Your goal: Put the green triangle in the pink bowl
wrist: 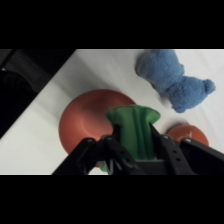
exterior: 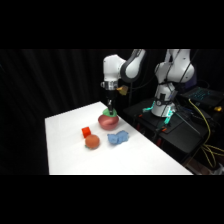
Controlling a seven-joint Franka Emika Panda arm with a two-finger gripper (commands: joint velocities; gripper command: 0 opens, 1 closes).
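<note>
Gripper [wrist: 134,150] opens around green triangle [wrist: 134,131] btwn its jaws, right above pink bowl [wrist: 82,122]. Blue plush toy [wrist: 172,80] lies in front of bowl, orange-red round block [wrist: 186,133] beside jaws.

The pink bowl [exterior: 107,120] lies open below; the blue block [exterior: 118,138] and orange-red round block [exterior: 92,142] crowd its near side.

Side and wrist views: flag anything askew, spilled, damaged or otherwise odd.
Nothing stands out. The white arm's gripper is opening around the small bright green triangle block above the shallow pinkish-red round bowl. The fuzzy blue block, the orange-red round block and a small red block lie apart on the white table, nothing spilled.
</note>
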